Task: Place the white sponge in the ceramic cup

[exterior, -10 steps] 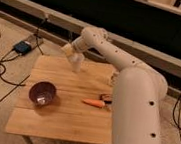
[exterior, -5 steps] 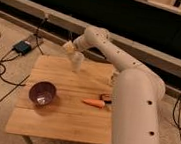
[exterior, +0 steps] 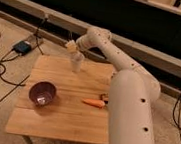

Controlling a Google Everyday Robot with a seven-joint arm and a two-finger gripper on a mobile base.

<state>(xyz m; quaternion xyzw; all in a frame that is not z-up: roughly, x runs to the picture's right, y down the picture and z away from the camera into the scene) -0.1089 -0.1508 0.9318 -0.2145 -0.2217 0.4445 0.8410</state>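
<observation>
The room is dim, with a dark wall and a pale ledge running behind, cables trailing over the carpet on the left toward a small blue box (exterior: 24,47), and in the middle a low butcher-block table (exterior: 62,118). The big white robot arm (exterior: 129,107) rises from the right foreground and reaches back over the far edge of the table. Next in size is the dark purple bowl (exterior: 42,93) toward the left front of the table, then the orange carrot (exterior: 94,103) near the right edge with a dark bar (exterior: 104,96) just behind it, mostly hidden by the arm. The ceramic cup (exterior: 76,62), small, pale and upright, stands toward the back of the table. Just above it and slightly left hangs the gripper (exterior: 72,47), pressed together on the white sponge (exterior: 71,46), a little cream block held up in the air, close over the cup's rim but not in it. It looks light and soft, likely to squash under the fingers and cling a bit on release; a pinch across its middle suits it. The cup looks light enough to tip if nudged.
</observation>
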